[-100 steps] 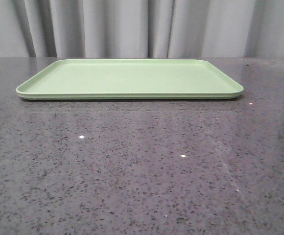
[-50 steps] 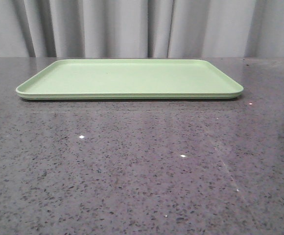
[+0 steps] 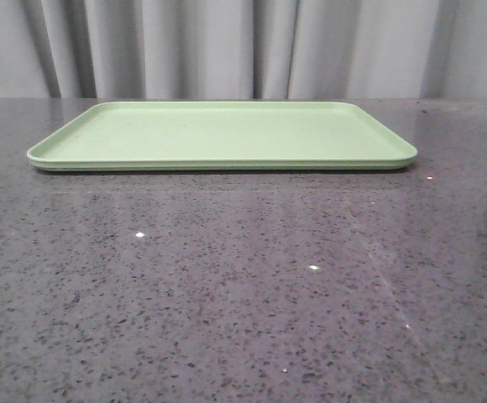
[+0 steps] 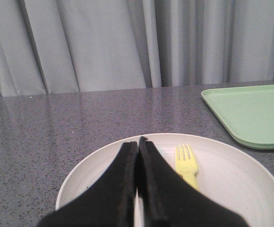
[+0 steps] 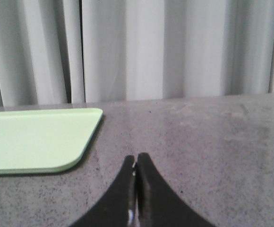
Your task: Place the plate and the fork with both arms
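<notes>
In the left wrist view the pale plate (image 4: 231, 175) lies on the grey table with the pale-yellow fork (image 4: 186, 163) on it, tines pointing away. My left gripper (image 4: 138, 142) hangs over the plate with its jaws pressed together, empty, beside the fork. In the right wrist view my right gripper (image 5: 136, 158) is shut and empty over bare table, next to the tray's corner. The plate, the fork and both grippers are out of the front view.
The flat light-green tray (image 3: 227, 134) lies at the far middle of the grey speckled table; it also shows in the left wrist view (image 4: 250, 111) and the right wrist view (image 5: 33, 137). A grey curtain (image 3: 243, 46) hangs behind the table.
</notes>
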Motion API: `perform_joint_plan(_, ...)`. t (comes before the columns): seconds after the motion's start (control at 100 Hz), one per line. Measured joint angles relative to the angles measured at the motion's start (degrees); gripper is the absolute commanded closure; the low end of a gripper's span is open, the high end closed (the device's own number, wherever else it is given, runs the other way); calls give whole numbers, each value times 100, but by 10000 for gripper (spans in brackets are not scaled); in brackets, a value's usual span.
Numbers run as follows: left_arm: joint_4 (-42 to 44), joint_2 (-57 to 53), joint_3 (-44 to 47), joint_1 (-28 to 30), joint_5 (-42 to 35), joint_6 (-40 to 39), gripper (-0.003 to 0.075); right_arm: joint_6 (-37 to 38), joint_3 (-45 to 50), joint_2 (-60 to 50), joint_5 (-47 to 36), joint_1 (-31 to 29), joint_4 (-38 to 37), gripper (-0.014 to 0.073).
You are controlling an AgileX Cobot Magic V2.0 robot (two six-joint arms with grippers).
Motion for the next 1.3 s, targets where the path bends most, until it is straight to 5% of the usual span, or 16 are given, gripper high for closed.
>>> perform_joint_plan(0.3,0,0,-427,0,411,0,741,0,-75,0,-245,10,0,657)
perform_joint_plan(0.79,-26,1893,-3603,0,3302,-36,724,-10,-2327,1366,2443,10,0,620)
perform_joint_plan(0.89,-38,2313,-3928,0,3498,-36,635,-10,-2803,1866,2936,10,0,531)
perform_joint_plan(1.15,-72,2743,-4092,0,3640,-39,220,-10,-3353,2743,3463,10,0,146)
perform_joint_plan(1.3,-75,2743,-4100,0,3640,-39,166,-10,-3361,2800,3527,10,0,40)
